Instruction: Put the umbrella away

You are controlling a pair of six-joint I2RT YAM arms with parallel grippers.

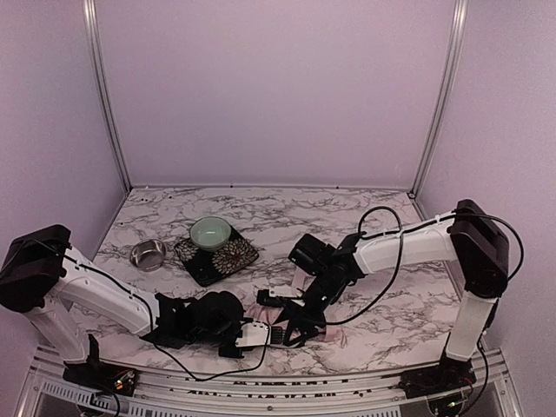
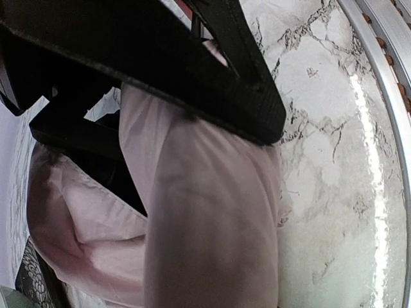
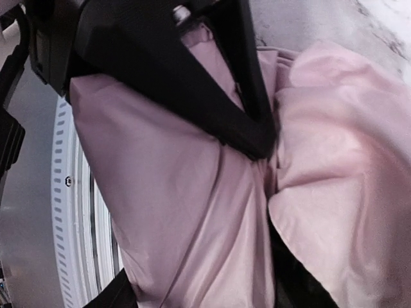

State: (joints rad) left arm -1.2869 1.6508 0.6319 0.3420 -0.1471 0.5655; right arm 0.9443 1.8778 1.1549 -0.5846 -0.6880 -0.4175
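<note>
Umbrella [image 2: 212, 212]: pale pink folds bunched on the marble bench [image 1: 391, 304] near its front edge, between both tools.
Left tool [image 1: 236, 334]: a black finger lies across the fabric; I cannot tell if it pinches.
Right tool [image 1: 291, 328]: a finger sits against the folds; grip equally unclear.

No legible text anywhere

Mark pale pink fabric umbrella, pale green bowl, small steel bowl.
pale pink fabric umbrella [image 3: 173, 192]: right wrist view, canopy.
pale green bowl [image 1: 211, 231]: top view, interior.
small steel bowl [image 1: 148, 254]: top view, interior.
</note>
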